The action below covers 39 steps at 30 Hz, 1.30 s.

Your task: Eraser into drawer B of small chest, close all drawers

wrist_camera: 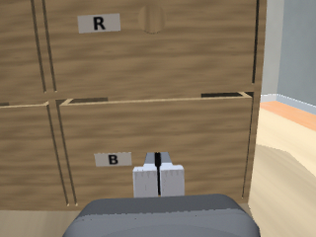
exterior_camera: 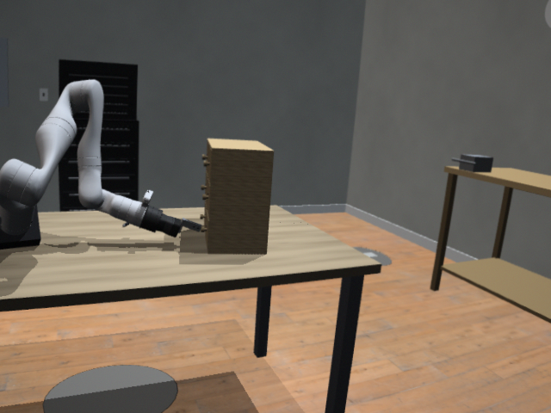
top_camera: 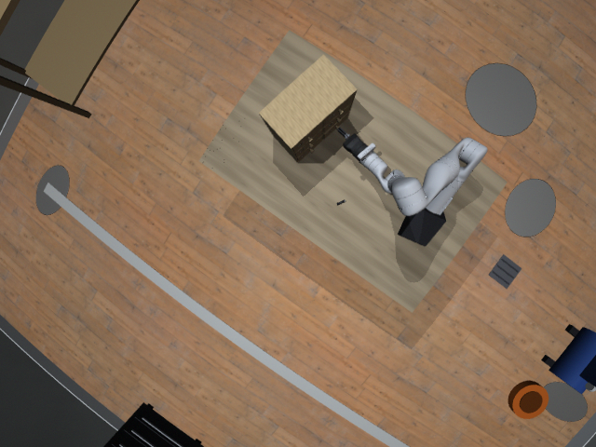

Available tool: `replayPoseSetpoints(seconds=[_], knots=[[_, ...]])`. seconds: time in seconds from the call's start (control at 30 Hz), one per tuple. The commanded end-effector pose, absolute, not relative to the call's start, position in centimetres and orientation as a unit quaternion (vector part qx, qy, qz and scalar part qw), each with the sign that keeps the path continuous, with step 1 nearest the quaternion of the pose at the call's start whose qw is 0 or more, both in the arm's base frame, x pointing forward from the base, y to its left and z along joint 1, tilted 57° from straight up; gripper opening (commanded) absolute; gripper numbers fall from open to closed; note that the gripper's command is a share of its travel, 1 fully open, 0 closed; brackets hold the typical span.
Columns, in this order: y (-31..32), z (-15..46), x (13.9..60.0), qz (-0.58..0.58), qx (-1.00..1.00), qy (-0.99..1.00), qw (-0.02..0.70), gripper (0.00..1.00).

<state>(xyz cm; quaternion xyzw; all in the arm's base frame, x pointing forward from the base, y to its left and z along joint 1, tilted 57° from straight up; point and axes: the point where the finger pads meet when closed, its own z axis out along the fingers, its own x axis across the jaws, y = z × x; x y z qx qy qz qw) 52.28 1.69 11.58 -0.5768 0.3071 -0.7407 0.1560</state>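
Note:
The small chest [top_camera: 307,101] [exterior_camera: 239,200] stands upright on the table. In the wrist view drawer B [wrist_camera: 202,133], at the bottom, appears about flush with the front. Its upper rim and thin dark gaps show under drawer R [wrist_camera: 197,54]. In the exterior view no drawer visibly stands out from the chest. My gripper [top_camera: 340,129] [exterior_camera: 201,230] [wrist_camera: 157,166] is shut and empty, with its fingertips at the front of drawer B, right of its label. The knob of drawer B is not visible behind the fingers. The eraser is not visible, and the drawer's inside is hidden.
A small dark object [top_camera: 341,202] lies on the table [top_camera: 298,207] [exterior_camera: 111,275], away from the chest. Another bottom drawer [wrist_camera: 22,148] is left of drawer B. Knobs [exterior_camera: 204,195] stick out from the chest's front above my gripper.

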Motion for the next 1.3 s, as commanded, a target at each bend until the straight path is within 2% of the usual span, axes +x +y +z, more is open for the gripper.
replayPoseSetpoints(seconds=[0.0,0.6,1.07,1.27], knots=[[1.6,11.5,52.4,-0.741,-0.578,0.307,0.153,0.00],[1.6,11.6,52.3,-0.742,-0.576,0.307,0.153,0.00],[1.5,10.2,47.9,-0.743,-0.576,0.307,0.151,0.00],[1.6,10.0,47.6,-0.742,-0.576,0.307,0.152,0.00]])
